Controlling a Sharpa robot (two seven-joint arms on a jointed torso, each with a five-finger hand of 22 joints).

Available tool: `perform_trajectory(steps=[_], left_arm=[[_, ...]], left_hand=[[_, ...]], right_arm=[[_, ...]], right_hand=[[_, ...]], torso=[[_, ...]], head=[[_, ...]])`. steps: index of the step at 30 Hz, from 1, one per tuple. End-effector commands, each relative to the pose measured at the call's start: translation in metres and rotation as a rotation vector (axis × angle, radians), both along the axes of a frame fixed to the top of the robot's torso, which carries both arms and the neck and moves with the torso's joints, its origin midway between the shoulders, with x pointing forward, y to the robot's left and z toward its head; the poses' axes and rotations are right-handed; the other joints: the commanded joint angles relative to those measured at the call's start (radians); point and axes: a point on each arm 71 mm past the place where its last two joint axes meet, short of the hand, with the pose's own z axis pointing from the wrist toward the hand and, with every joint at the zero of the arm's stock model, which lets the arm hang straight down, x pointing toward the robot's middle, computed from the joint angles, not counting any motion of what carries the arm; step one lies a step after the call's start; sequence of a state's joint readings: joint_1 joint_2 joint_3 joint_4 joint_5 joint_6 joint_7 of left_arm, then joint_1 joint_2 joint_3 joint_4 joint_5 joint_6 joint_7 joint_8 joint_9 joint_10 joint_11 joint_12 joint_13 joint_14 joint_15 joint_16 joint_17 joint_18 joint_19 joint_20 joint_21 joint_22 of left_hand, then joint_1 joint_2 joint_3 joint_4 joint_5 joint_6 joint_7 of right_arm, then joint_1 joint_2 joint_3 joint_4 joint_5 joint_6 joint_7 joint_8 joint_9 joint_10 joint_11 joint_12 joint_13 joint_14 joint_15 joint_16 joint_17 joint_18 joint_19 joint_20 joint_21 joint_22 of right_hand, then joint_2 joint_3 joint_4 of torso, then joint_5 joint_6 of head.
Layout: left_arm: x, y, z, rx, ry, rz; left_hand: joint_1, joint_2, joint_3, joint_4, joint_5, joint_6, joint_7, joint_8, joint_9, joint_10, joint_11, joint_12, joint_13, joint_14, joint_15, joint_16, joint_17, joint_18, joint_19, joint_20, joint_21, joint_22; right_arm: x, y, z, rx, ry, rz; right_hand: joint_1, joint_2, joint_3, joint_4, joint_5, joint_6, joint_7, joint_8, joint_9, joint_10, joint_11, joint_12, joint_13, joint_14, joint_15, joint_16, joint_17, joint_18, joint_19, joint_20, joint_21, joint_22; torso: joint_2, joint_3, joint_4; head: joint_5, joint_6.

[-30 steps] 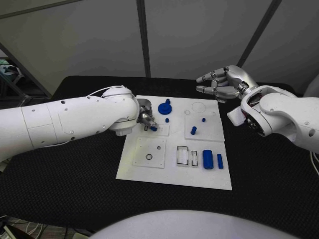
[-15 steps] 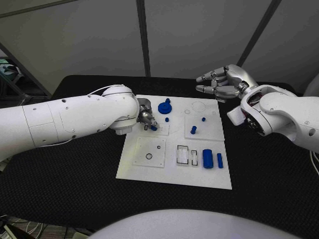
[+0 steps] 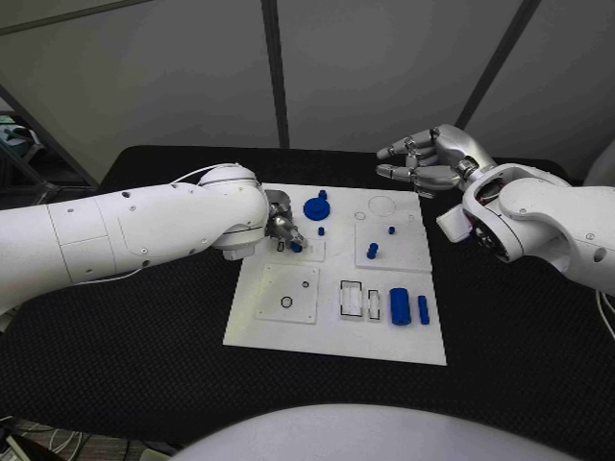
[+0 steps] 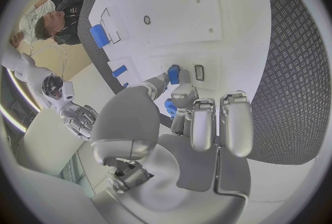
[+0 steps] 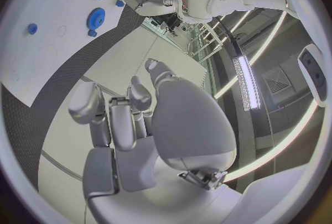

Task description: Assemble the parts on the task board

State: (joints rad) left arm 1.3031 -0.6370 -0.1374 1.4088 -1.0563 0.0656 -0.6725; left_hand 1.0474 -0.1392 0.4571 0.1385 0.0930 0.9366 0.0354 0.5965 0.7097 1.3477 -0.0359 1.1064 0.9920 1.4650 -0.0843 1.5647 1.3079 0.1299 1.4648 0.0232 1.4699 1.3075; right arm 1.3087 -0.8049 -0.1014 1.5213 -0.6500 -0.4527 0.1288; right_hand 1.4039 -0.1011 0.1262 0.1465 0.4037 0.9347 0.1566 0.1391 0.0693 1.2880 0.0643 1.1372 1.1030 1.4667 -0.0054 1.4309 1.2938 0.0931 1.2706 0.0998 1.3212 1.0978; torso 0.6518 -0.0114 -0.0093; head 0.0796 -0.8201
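The white task board (image 3: pixel 291 327) lies in the middle of the black table. My left hand (image 3: pixel 282 229) reaches over the board's back left part and pinches a small blue part (image 3: pixel 295 247) low against the surface. In the left wrist view the blue part (image 4: pixel 174 74) sits at my fingertips (image 4: pixel 183 90), beside a small rectangular slot (image 4: pixel 199 72). A blue gear (image 3: pixel 317 207) stands just behind that hand. My right hand (image 3: pixel 426 163) hovers above the board's back right corner, fingers loosely bent, holding nothing.
Small blue pegs (image 3: pixel 373 251) stand on the board's right plate. A thick blue cylinder (image 3: pixel 399 306) and a thinner one (image 3: pixel 423 309) lie near the front right, next to empty rectangular slots (image 3: pixel 351 298). Black table (image 3: pixel 113 365) surrounds the board.
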Motion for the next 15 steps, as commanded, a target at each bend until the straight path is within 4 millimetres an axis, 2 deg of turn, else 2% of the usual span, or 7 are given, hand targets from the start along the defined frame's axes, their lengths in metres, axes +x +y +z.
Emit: perform_trajectory(steps=[1,7,15], left_arm=[[0.0005,0.0003,-0.0005,0.011,0.01,0.005],[0.0013,0.0001,-0.0008,0.013,0.012,0.006],[0.0022,0.0006,-0.0012,0.014,0.016,0.009]], left_hand=[[-0.01,0.009,-0.014,0.004,-0.003,0.006,-0.002,-0.004,0.002,-0.006,-0.001,-0.004,-0.002,0.105,-0.009,0.005,0.261,-0.099,0.049,-0.007,0.007,0.139],[-0.015,0.016,-0.027,0.014,-0.003,0.008,-0.003,-0.004,0.004,-0.006,-0.002,-0.006,-0.007,0.105,-0.009,0.005,0.261,-0.099,0.05,-0.007,0.008,0.142],[-0.038,0.022,-0.074,0.045,-0.002,0.012,-0.003,-0.005,0.008,-0.004,-0.002,-0.004,-0.012,0.105,-0.01,0.005,0.261,-0.101,0.053,-0.007,0.012,0.149]], right_arm=[[-0.0004,0.0012,0.0014,0.003,-0.001,0.008],[-0.0004,0.0011,0.0014,0.003,0.0,0.008],[-0.0003,0.001,0.0013,0.003,0.001,0.008]], right_hand=[[-0.008,0.002,0.003,0.003,0.004,-0.003,-0.002,0.001,-0.001,-0.004,-0.001,-0.004,-0.001,0.042,-0.005,-0.006,0.0,0.007,-0.004,0.0,-0.005,-0.001],[-0.009,0.002,0.003,0.004,0.003,-0.004,-0.002,0.001,-0.001,-0.004,-0.001,-0.004,-0.001,0.042,-0.005,-0.006,0.0,0.007,-0.003,0.0,-0.005,0.0],[-0.01,0.002,0.003,0.004,0.003,-0.004,-0.002,0.001,-0.001,-0.004,-0.001,-0.004,-0.001,0.042,-0.005,-0.006,-0.001,0.007,-0.003,0.0,-0.005,-0.001]], torso=[[0.0,-0.0002,0.0001],[0.0,-0.0005,0.0004],[-0.001,-0.0007,0.0006]], head=[[-0.001,0.0],[-0.002,-0.001],[-0.003,-0.002]])
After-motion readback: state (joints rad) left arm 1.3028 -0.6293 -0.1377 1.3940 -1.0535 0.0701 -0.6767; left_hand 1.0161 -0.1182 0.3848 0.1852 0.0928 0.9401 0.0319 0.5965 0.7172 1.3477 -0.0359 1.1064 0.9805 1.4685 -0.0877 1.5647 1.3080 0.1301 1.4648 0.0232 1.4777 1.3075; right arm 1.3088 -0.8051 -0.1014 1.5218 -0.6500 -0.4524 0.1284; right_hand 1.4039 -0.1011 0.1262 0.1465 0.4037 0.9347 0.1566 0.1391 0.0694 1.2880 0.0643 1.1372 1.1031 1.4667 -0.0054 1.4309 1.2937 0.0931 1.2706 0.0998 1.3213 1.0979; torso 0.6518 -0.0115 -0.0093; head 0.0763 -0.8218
